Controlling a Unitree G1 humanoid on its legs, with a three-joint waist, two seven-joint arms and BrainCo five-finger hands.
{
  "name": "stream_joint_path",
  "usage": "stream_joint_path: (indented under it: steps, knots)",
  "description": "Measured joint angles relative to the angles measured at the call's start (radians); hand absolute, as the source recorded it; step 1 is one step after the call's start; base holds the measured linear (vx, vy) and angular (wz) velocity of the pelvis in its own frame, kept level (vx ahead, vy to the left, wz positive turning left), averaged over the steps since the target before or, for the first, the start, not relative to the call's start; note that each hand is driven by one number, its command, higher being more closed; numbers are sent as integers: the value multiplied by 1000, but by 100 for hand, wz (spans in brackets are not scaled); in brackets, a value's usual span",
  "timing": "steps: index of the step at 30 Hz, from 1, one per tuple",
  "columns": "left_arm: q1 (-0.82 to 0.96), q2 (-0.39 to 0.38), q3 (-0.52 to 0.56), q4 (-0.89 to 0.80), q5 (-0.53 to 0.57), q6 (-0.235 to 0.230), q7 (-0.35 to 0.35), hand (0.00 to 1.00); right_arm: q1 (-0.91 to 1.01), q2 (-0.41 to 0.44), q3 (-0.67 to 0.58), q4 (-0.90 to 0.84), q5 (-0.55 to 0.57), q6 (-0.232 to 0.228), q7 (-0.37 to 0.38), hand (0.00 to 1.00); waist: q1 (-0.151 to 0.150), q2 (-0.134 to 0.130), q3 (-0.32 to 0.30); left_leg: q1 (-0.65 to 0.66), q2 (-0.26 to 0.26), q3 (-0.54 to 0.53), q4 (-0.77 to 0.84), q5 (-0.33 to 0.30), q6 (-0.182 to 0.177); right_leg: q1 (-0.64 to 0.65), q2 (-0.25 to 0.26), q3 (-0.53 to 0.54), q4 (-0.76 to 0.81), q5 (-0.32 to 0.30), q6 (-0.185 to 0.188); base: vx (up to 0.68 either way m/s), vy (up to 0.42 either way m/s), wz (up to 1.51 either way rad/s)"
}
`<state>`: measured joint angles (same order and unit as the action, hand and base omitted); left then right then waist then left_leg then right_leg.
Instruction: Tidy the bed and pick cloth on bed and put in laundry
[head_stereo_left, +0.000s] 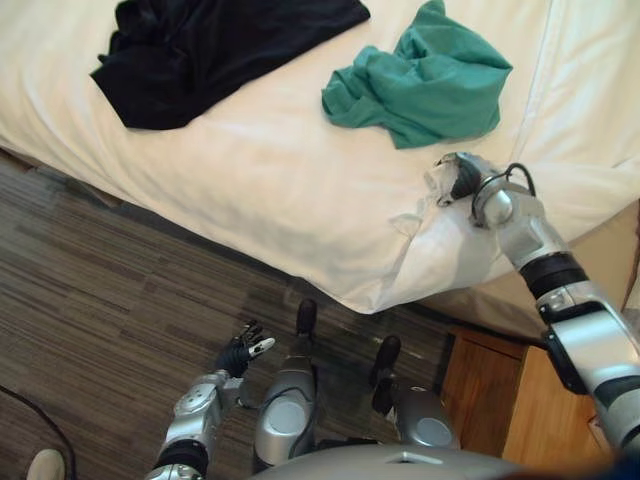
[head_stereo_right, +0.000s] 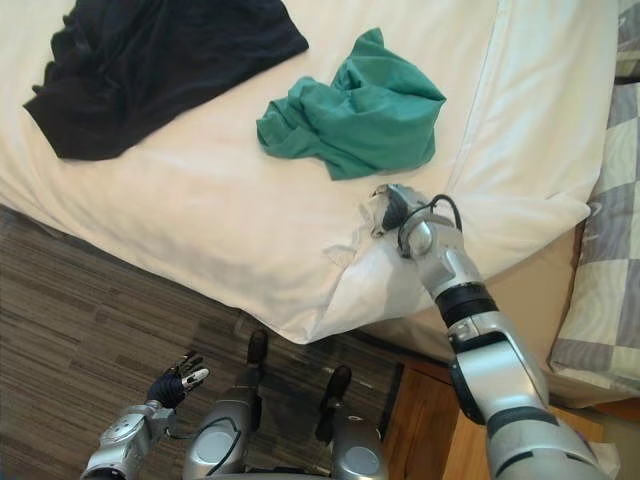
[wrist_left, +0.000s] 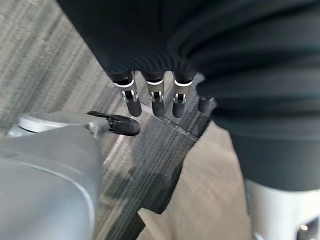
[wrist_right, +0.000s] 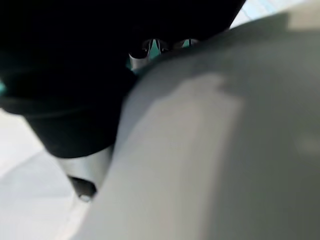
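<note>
A black cloth (head_stereo_left: 210, 50) lies spread and rumpled on the far left of the bed (head_stereo_left: 250, 180). It rests flat on the white cover (head_stereo_right: 200, 210), near the bed's edge. Below that edge runs a floor (head_stereo_left: 100, 270) of grey striped carpet.

The left hand (head_stereo_left: 243, 350) hangs low over this floor, well apart from the bed. Its fingers (wrist_left: 157, 102) are relaxed and nearly straight, and it holds nothing.

Further right a green cloth (head_stereo_left: 425, 85) sits crumpled in a heap on the cover, well apart from the black one. Neither hand touches either cloth.

Just on the near side of the green cloth, the right hand (head_stereo_left: 455, 180) rests on the cover at the bed's corner. There the white fabric puckers around it and falls over the edge in a pointed fold. In the right wrist view a bulge of cover (wrist_right: 215, 140) lies close against the hand, with a sliver of green past it. I cannot tell whether this hand grips the cover or only presses on it.

Below the corner stands a wooden cabinet (head_stereo_left: 500, 400). At the far right lie checked pillows (head_stereo_right: 600, 290).
</note>
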<state>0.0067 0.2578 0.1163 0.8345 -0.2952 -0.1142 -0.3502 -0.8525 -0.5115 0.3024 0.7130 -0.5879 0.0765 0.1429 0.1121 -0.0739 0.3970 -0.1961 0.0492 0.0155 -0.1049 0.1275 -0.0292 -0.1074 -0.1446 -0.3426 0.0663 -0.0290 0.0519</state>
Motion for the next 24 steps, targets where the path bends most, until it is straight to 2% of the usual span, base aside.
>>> stream_joint_path:
  steps: [4,9,11,12,13,15,18,19,20,21,22,24]
  knots:
    - [-6,2,0,-36,1,24,-1,0,55,-10,-27,-12,100,5,-3,100,11,-4,0,5,0,-10,0,2,-7,10,3,0,0,-5,-6,57,-9,8]
    - [10,1,1,-47,34,73,0,0,282,30,-156,-175,215,-8,-58,100,5,-17,-6,58,1,-7,1,-1,-10,66,3,30,2,-5,-5,85,3,5]
    - [49,1,1,-72,53,86,1,0,405,90,-207,-276,251,-14,-84,100,-11,-42,-28,86,3,32,1,-7,-18,84,2,53,3,-5,-5,55,17,-18]
    - [55,0,1,-73,53,87,1,0,428,100,-214,-293,255,-16,-87,100,-14,-46,-34,88,3,37,1,-8,-19,84,3,59,3,-5,-5,50,14,-34]
    - [78,-3,1,-73,56,89,6,0,522,135,-235,-372,270,-21,-101,100,-22,-65,-62,100,5,60,1,-15,-22,84,3,80,2,-6,-3,47,8,-37]
    - [116,-13,0,-66,82,90,8,0,664,189,-279,-462,283,-33,-110,100,-53,-86,-123,117,4,85,1,-27,-15,89,-1,93,2,-17,14,31,0,-38]
    - [152,-34,0,-45,90,87,8,0,812,228,-348,-535,318,-67,-110,100,-81,-80,-188,161,2,128,0,-52,-17,118,-4,140,-16,-31,34,5,4,-41]
    - [153,-36,0,-42,90,87,8,0,820,228,-352,-538,322,-68,-110,100,-83,-78,-193,162,2,131,0,-52,-17,119,-4,142,-18,-32,35,-41,1,-35]
    - [162,-53,0,-26,90,86,9,0,859,229,-378,-552,339,-78,-110,0,-100,-62,-219,166,4,139,-1,-53,-17,118,-2,153,-20,-34,38,-36,-1,-17]
    - [169,-61,-2,-26,90,86,8,0,875,229,-392,-560,348,-83,-110,0,-107,-54,-228,169,4,143,-1,-53,-17,119,-2,158,-20,-40,40,-47,4,-28]
    - [180,-85,-19,-27,90,89,10,0,917,233,-431,-589,378,-85,-110,0,-125,-33,-246,181,3,156,-1,-57,-13,122,-1,169,-19,-45,45,-25,13,-22]
    - [188,-103,-42,-30,89,110,15,0,962,250,-476,-619,419,-85,-110,0,-136,-13,-266,186,3,165,0,-62,-10,123,-1,174,-24,-45,45,-3,15,-18]
